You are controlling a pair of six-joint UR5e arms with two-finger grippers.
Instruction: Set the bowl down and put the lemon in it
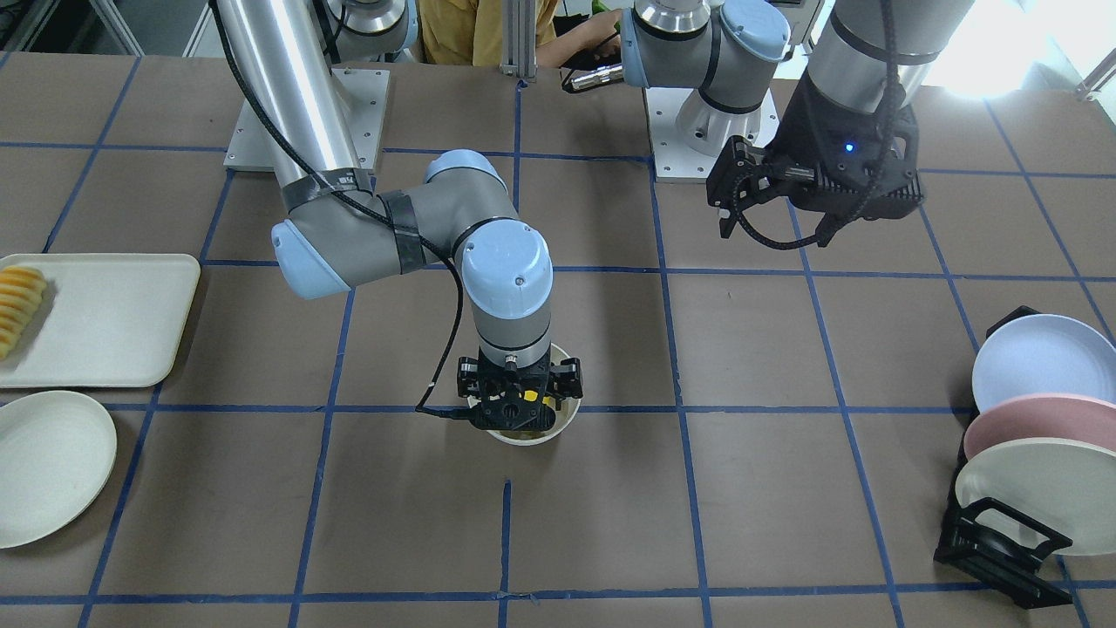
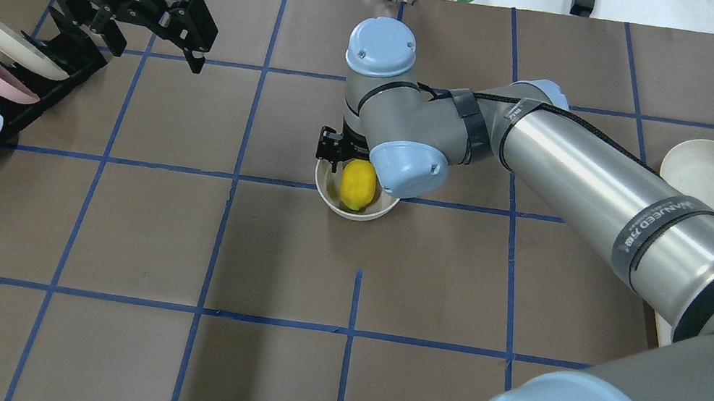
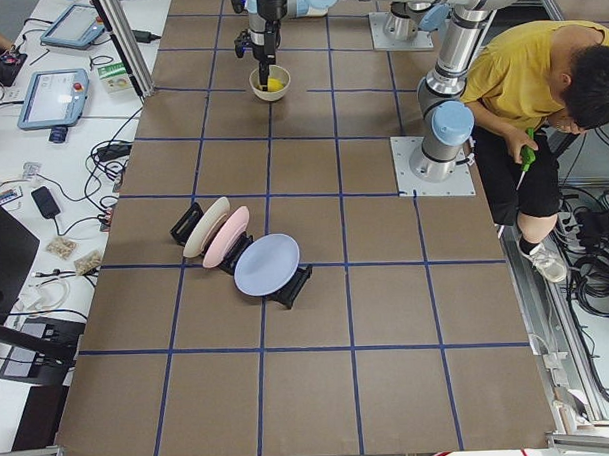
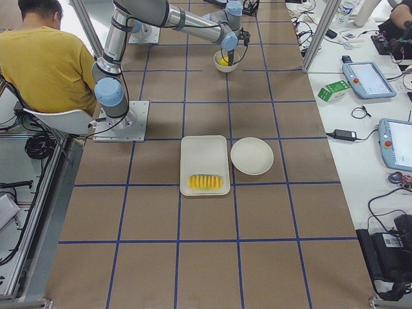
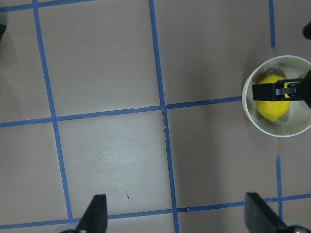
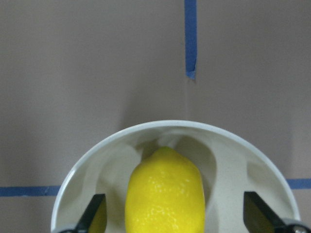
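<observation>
The off-white bowl (image 2: 354,215) stands upright near the table's middle; it also shows in the front view (image 1: 534,436) and the left wrist view (image 5: 270,131). The yellow lemon (image 2: 358,186) lies inside it, seen close in the right wrist view (image 6: 165,194). My right gripper (image 6: 177,216) hangs straight over the bowl (image 6: 170,125), open, its fingers spread to either side of the lemon with gaps showing. My left gripper (image 2: 184,34) is open and empty, raised above the table near the plate rack; it also shows in the front view (image 1: 732,205).
A black rack (image 2: 70,58) with three plates stands on my left side. A cream tray (image 1: 113,323) with a ridged yellow-brown bread roll and a flat cream plate (image 1: 44,462) lie on my right side. A person (image 4: 45,58) sits behind the arm bases.
</observation>
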